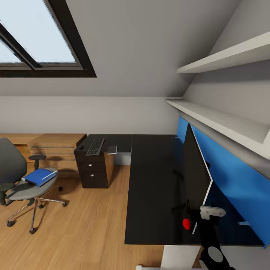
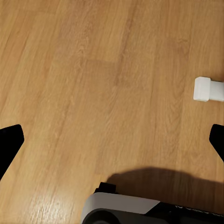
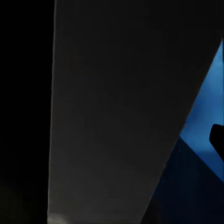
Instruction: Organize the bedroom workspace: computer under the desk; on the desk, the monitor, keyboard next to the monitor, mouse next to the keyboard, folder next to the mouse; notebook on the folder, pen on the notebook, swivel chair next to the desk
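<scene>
1. Head view: the monitor (image 1: pixel 195 173) stands edge-on on the near wing of the desk (image 1: pixel 150 195), at about 4 o'clock in the picture, its black face turned to the room and its back to the blue wall panel (image 1: pixel 232 180).
2. Head view: the right gripper (image 1: pixel 197 218) is at the monitor's lower near corner, beside the red dot (image 1: pixel 186 224). It is spread wide, not clasping the screen edge.
3. Head view: the keyboard (image 1: pixel 95 146) lies on the far wing of the desk at 10 o'clock from the gripper, well apart. The swivel chair (image 1: pixel 22 180) stands on the floor at 9 o'clock, with the folder (image 1: pixel 39 176) on its seat.
4. Left wrist view: the left gripper (image 2: pixel 114 140) hangs over the wooden floor (image 2: pixel 93 84); its two dark fingertips (image 2: pixel 9 142) are spread wide with nothing between them. A white desk foot (image 2: pixel 207 89) lies at 2 o'clock.
5. Right wrist view: a dark flat panel, probably the monitor (image 3: pixel 116 116), sits very close to the camera, with the blue wall panel (image 3: pixel 207 107) at 3 o'clock. One fingertip (image 3: pixel 218 139) shows; the claw is spread wide.
</scene>
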Tool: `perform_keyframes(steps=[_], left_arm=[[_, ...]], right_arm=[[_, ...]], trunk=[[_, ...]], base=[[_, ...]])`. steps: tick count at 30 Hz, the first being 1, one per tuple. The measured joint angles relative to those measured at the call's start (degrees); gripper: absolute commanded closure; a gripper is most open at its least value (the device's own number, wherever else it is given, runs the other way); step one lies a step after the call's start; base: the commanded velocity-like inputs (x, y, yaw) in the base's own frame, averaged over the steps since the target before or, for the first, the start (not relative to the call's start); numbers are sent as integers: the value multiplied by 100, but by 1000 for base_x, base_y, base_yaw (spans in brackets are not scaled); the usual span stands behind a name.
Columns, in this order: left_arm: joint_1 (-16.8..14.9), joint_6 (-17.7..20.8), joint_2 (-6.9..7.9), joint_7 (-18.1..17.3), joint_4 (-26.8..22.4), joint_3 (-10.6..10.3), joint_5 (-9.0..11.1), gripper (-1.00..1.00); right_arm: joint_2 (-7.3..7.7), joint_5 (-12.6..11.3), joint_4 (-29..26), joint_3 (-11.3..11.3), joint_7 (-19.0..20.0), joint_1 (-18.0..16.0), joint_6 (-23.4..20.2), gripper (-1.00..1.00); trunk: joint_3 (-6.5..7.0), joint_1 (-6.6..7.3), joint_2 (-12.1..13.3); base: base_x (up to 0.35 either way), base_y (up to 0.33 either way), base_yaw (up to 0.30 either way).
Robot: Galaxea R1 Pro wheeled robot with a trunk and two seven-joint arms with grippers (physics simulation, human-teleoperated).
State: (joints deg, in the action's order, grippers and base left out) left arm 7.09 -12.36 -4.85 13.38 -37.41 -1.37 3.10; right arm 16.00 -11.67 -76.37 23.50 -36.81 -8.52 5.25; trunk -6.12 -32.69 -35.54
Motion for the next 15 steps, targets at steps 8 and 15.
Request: perform_keyframes(steps=[8,15], left_arm=[[2,2,7,1,11,2,8,-100],[1,8,8,1,13,2,8,-100]], right_arm=[[0,8,5,2,2,0,-1,-100],[0,-9,6,1,0,0,0,-100]], trunk=[[0,1,0],[0,1,0]], base=[[222,0,0],[184,0,0]])
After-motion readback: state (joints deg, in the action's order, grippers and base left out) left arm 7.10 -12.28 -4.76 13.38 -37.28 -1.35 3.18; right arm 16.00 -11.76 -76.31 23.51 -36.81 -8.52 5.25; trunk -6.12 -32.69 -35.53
